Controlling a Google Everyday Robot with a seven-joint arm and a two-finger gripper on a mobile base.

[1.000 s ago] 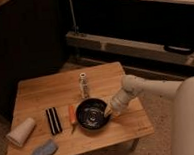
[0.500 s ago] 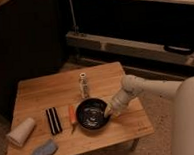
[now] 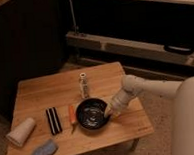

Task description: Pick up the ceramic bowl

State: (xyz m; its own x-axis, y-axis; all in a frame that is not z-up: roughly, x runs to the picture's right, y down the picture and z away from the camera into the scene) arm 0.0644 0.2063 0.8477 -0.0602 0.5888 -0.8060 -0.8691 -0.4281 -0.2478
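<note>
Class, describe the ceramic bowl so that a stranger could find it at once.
On the wooden table, look near the front edge, where the gripper is at a dish's right rim. That is the ceramic bowl: round, shallow, glossy black, wider than the orange item beside it.

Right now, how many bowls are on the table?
1. The ceramic bowl sits near the table's front edge, right of the orange item. The shut gripper is at its right rim. Nothing suggests a hidden second bowl.

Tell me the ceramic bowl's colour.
Glossy black ceramic bowl, pale swirls inside, gripper at its rim; camera view.
</note>
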